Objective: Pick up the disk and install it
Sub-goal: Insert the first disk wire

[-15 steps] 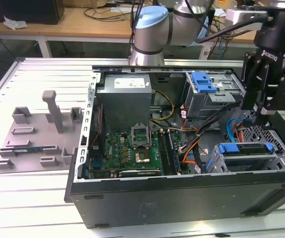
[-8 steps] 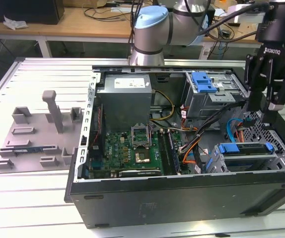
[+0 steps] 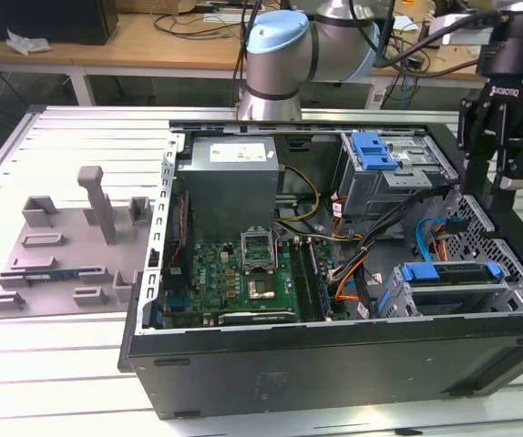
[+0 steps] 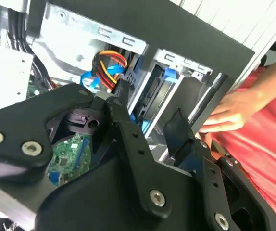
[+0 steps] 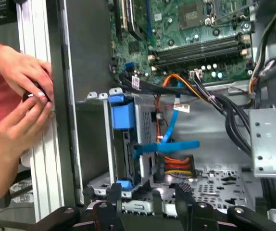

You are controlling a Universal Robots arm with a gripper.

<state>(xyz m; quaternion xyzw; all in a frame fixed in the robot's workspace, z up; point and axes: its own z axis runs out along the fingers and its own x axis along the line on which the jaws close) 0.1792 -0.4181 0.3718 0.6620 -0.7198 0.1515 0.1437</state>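
The disk (image 3: 450, 273), silver with a blue frame, lies in the drive cage at the near corner of the open computer case on the exterior view's right. Both wrist views show it edge-on in that cage (image 5: 127, 151) (image 4: 153, 94), its blue frame tab at the cage mouth. My black gripper (image 3: 494, 182) hangs above the case's far wall on the exterior view's right, higher than the disk and apart from it. Both wrist views show the gripper open (image 5: 147, 192) (image 4: 147, 103) with nothing between its fingers.
A person's hands (image 5: 25, 98) are together over the table edge, outside the case wall beside the drive cage, and one hand (image 4: 229, 113) shows against a red sleeve. Orange, black and blue cables (image 5: 171, 144) run beside the cage. A second cage with a blue latch (image 3: 375, 150) stands further back. The motherboard (image 3: 243, 269) fills the case middle.
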